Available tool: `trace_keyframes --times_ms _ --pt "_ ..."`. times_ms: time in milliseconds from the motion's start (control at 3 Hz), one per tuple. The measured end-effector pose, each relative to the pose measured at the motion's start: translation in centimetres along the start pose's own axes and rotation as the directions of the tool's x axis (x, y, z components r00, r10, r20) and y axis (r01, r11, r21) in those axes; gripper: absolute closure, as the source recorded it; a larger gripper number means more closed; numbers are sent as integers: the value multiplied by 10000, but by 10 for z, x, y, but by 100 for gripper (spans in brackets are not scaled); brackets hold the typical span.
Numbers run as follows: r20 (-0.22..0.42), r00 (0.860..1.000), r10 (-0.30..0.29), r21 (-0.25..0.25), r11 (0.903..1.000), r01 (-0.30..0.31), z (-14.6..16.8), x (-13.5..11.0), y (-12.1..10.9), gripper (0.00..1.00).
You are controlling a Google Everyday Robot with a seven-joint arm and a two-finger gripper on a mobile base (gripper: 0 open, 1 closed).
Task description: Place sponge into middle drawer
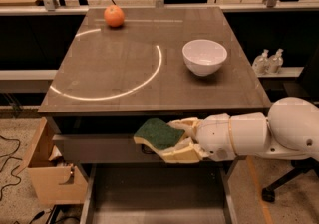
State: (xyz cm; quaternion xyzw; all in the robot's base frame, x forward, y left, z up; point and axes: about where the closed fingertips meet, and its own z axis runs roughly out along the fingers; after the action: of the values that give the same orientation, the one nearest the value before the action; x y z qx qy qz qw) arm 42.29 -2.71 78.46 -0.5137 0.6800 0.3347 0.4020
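Claw (170, 141) tight on sponge (157, 133), over open middle drawer (154, 195); white bowl (205, 56) on tabletop (124, 71).

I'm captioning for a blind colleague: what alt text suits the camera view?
The gripper holds the sponge, green side up, above the open middle drawer, just below the front edge of the tabletop. An orange and a white bowl sit on top.

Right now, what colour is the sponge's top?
Dark green, camera view; the claw grips the sponge below the table edge.
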Motion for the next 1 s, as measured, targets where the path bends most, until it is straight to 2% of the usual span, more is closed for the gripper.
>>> trace_keyframes --times_ms 667,1000 --pt "-1087 9936 303 29 9995 -302 -38 84 9 100" --pt "-1532 9875 363 -130 9992 -388 -41 129 10 100"
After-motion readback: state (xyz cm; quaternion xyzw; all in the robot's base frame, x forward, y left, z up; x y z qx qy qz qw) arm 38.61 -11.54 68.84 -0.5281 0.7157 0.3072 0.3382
